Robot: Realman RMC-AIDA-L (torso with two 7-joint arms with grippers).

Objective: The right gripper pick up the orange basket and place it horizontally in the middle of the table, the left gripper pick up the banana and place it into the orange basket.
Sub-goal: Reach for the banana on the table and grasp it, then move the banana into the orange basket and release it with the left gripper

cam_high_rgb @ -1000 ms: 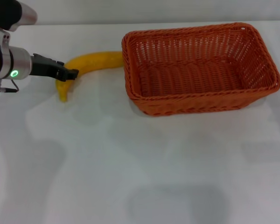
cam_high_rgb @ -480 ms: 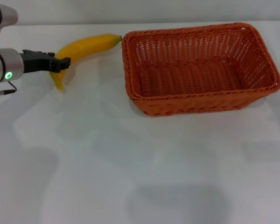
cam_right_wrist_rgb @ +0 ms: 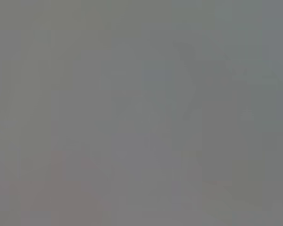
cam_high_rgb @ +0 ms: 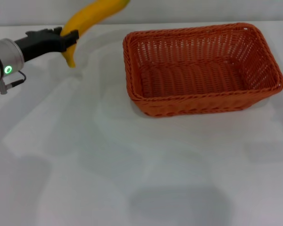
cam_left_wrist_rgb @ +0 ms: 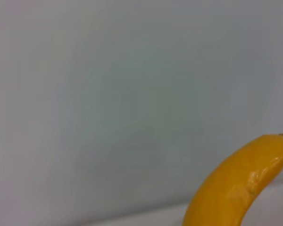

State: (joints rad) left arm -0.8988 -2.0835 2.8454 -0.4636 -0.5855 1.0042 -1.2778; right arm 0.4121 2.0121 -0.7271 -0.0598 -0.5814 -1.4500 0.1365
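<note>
Transport is the step in hand: left gripper is clamped on the banana near its lower end, holding it aloft at ten o'clock of the basket, which sits at the back right of the table; next, carry toward three o'clock and lower inside
</note>
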